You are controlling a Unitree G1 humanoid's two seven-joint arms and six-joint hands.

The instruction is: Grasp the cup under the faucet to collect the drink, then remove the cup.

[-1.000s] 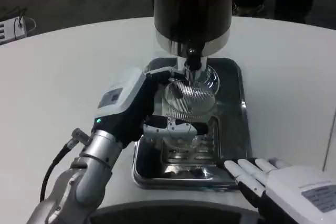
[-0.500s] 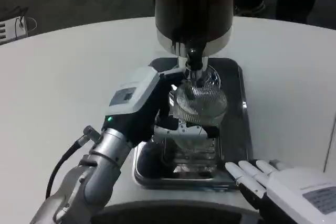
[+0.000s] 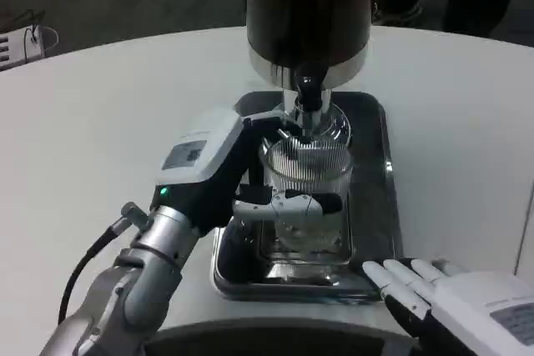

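Here I see my left hand point(image 3: 250, 181) wrapped around the ribbed clear cup point(image 3: 306, 185) at frame center — upright, just below the faucet point(image 3: 309, 97), above the metal drip tray point(image 3: 375, 206). My right hand point(image 3: 442, 298) hovers lower right, fingers spread, holding nothing.

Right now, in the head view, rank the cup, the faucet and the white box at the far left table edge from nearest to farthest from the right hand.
From the right hand, at the lower right:
1. Cup, above the tray, held by the left hand.
2. Faucet, just behind and above the cup.
3. White box, at the far left edge, farthest.
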